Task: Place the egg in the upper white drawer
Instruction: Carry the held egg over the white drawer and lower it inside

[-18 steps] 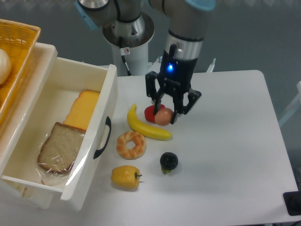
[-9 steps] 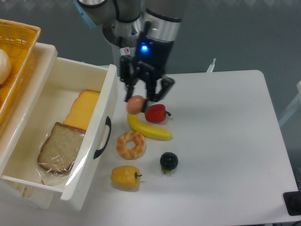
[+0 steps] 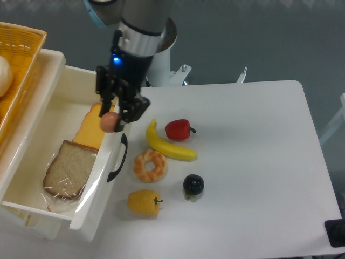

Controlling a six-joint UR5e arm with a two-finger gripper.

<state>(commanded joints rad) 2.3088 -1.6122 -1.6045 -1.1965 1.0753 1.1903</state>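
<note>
Now gripper (image 3: pixel 109 122) pinches egg (image 3: pixel 109 122) over drawer (image 3: pixel 110 156) front wall. Egg small, smooth, slippery, breaks easy. You squeeze sides gently, let go low.

The pincer (image 3: pixel 110 120) has travelled toward 9 o'clock, carrying the egg (image 3: pixel 108 122) clamped between its fingers away from the red pepper (image 3: pixel 178 129) and banana (image 3: pixel 168 144). It now hangs over the front wall of the upper white drawer (image 3: pixel 116 143), just above the black handle. The pepper, previously partly hidden, shows fully.
</note>
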